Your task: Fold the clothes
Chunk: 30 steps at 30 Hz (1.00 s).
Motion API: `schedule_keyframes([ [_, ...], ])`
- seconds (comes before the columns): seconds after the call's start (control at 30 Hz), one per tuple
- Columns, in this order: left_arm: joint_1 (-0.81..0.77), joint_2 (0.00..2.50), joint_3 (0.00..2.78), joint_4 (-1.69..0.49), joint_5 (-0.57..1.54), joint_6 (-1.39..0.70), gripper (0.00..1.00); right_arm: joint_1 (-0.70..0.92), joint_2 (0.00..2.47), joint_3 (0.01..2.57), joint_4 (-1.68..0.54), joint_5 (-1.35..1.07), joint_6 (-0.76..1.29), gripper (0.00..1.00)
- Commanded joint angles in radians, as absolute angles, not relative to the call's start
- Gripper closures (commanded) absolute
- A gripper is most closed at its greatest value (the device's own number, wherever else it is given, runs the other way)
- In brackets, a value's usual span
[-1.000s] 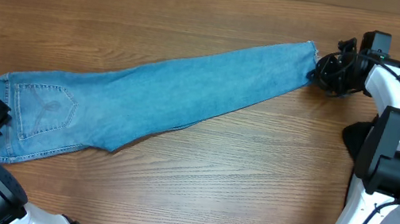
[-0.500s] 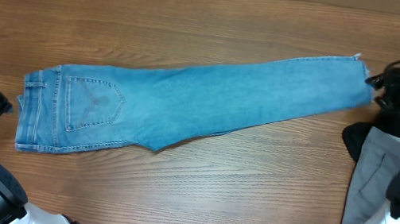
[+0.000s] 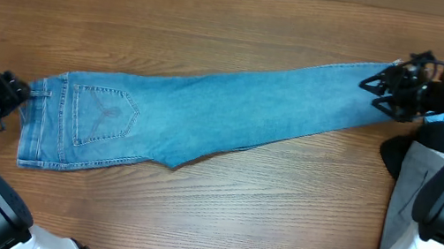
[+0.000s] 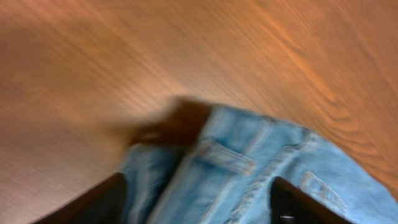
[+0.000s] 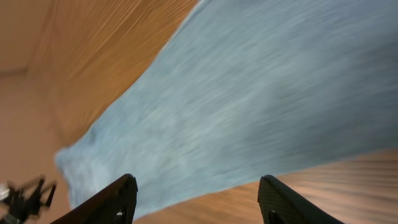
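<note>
1. Jeans [image 3: 205, 117] have just been let go and lie flat across the table [image 3: 221, 17], waistband near its left edge.
2. Left gripper [image 3: 14, 93] and right gripper [image 3: 386, 84] gape wide, empty; folding can start.

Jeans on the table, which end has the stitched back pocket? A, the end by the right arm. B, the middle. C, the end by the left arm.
C: the pocket sits on the jeans beside the left end effector, whose wrist view shows the waistband.
</note>
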State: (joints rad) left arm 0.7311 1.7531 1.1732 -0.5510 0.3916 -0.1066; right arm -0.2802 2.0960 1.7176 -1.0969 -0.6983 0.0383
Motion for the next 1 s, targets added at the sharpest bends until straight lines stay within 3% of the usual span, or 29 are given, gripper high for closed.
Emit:
schedule_keyframes([
  [0.0,0.68,1.785,1.157,-0.519,0.467,-0.024,0.18,-0.236,1.983,1.729,-1.112,-0.762,-0.018,0.34],
  [0.17,0.638,1.876,1.157,-0.497,0.408,-0.014,0.21,-0.163,1.872,1.729,-1.131,-0.761,-0.023,0.33],
  [0.2,0.636,1.89,1.157,-0.496,0.409,-0.014,0.27,-0.152,1.853,1.729,-1.132,-0.761,-0.023,0.33],
  [0.33,0.638,1.898,1.164,-0.5,0.421,-0.014,0.68,-0.112,1.8,1.729,-1.134,-0.76,-0.023,0.32],
  [0.4,0.639,1.892,1.185,-0.531,0.423,-0.014,0.83,-0.101,1.793,1.729,-1.137,-0.759,-0.023,0.32],
  [0.47,0.641,1.88,1.221,-0.593,0.425,-0.014,0.91,-0.094,1.792,1.729,-1.148,-0.757,-0.023,0.32],
  [0.6,0.641,1.835,1.296,-0.723,0.438,-0.005,0.96,-0.093,1.792,1.729,-1.168,-0.756,-0.023,0.32],
  [0.77,0.641,1.753,1.328,-0.843,0.423,0.001,0.96,-0.093,1.792,1.729,-1.19,-0.742,-0.023,0.32],
  [0.8,0.641,1.741,1.328,-0.859,0.392,0.0,0.89,-0.093,1.792,1.729,-1.194,-0.742,-0.023,0.32],
  [0.9,0.641,1.731,1.327,-0.897,0.249,-0.022,0.54,-0.093,1.792,1.729,-1.206,-0.733,-0.023,0.32],
  [0.97,0.641,1.736,1.322,-0.922,0.171,-0.072,0.43,-0.093,1.792,1.729,-1.215,-0.717,-0.023,0.31],
])
